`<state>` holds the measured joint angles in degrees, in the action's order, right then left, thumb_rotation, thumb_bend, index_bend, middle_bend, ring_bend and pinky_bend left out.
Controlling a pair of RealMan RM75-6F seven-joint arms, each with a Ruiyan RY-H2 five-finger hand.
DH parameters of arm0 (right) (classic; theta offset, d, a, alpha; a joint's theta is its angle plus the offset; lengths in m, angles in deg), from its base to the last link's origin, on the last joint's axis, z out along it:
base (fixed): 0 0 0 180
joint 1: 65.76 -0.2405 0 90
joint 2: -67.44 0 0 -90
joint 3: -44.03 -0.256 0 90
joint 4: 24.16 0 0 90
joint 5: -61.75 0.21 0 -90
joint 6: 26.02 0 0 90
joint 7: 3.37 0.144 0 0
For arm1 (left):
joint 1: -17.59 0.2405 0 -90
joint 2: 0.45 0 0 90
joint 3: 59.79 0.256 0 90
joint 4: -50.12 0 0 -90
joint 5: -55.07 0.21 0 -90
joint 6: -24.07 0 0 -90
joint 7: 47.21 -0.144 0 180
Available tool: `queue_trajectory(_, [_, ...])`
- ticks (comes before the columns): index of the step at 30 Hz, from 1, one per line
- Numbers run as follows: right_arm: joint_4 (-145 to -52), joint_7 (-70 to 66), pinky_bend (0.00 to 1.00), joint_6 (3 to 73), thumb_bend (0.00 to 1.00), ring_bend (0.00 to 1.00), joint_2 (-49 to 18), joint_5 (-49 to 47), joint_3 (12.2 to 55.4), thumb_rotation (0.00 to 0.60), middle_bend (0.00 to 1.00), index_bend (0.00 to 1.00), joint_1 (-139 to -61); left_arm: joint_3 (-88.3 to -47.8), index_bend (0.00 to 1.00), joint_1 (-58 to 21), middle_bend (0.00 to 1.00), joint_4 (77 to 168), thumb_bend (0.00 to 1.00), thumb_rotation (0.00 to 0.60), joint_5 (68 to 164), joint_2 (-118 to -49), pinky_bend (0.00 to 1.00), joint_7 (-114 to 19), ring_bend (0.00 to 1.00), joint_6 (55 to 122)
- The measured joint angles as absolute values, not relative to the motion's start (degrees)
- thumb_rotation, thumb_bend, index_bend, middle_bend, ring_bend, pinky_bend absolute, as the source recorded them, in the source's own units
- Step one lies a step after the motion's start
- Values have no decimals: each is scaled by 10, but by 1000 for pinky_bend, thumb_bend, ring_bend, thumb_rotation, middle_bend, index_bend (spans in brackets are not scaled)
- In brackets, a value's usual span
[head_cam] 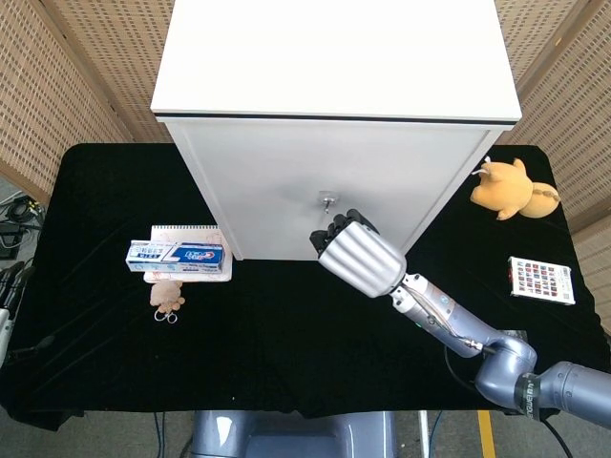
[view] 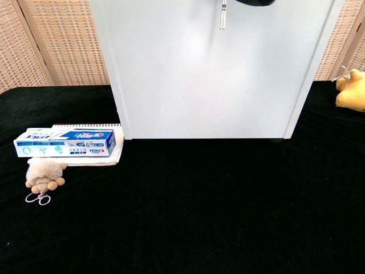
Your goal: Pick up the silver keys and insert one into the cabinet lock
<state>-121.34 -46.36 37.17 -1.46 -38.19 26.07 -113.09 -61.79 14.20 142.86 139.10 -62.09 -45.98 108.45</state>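
The white cabinet (head_cam: pixel 325 143) stands at the back of the black table, and its small silver lock (head_cam: pixel 327 199) shows on the front door. My right hand (head_cam: pixel 355 256) hovers just below and right of the lock, knuckles up and fingers curled toward the door. In the chest view only the hand's lower edge (view: pixel 251 1) shows at the top of the frame. A silver key (view: pixel 223 17) dangles from it in front of the cabinet door (view: pixel 217 74). In the head view the hand's back hides the keys. My left hand is at the left edge of the head view.
A toothpaste box (head_cam: pixel 178 255) lies on a spiral notebook (head_cam: pixel 186 234) left of the cabinet, with a plush keychain (head_cam: pixel 167 297) in front. An orange plush toy (head_cam: pixel 511 188) and a colour card (head_cam: pixel 540 280) lie at the right.
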Motion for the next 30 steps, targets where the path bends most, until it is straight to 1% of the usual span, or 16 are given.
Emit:
queue_trajectory(13, [-1216, -509, 932, 355, 640, 776, -32, -329, 242, 600, 879, 749, -1150, -619, 0, 142, 0, 1426, 0, 600, 1390, -617, 0, -448, 0, 1085])
queue_trajectory(30, [-1254, -584, 932, 345, 626, 765, -29, -247, 234, 600, 873, 749, -1156, -620, 0, 142, 0, 1426, 0, 600, 1388, -617, 0, -450, 0, 1083])
